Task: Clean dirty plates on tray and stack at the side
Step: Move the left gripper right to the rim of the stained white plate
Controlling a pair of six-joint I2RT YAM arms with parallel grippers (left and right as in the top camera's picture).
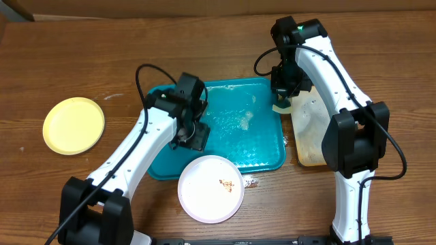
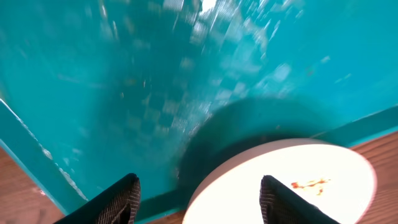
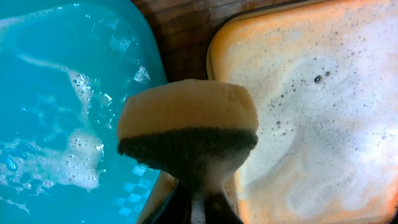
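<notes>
Lying across the front rim of the tray (image 1: 262, 151), the white plate (image 1: 210, 189) sits partly over the tray and partly over the desk (image 1: 102, 54). A small brown smear (image 1: 226, 184) marks its face right of centre. The yellow plate (image 1: 73, 125) lies flat on the desk, well apart from the tray on its left side.

The tray is at the middle of the desk. Its teal base is wet, with patches of white foam (image 1: 245, 121) toward the back.

The left end effector (image 1: 193, 136) hangs over the left part of the tray, just behind the white plate. In the left wrist view its two fingers (image 2: 121, 199) stand spread with nothing clamped between them. The plate's rim lies below them and one finger overlaps the plate's edge in that view. It does not touch.

The right end effector (image 1: 283, 101) is at the tray's back right corner, its jaws closed on a sponge (image 3: 186, 121), yellow with a dark scouring layer. The sponge hangs over the gap between the tray and a tan tray (image 1: 310, 139) just beside it, which holds soapy, bubbled water.
</notes>
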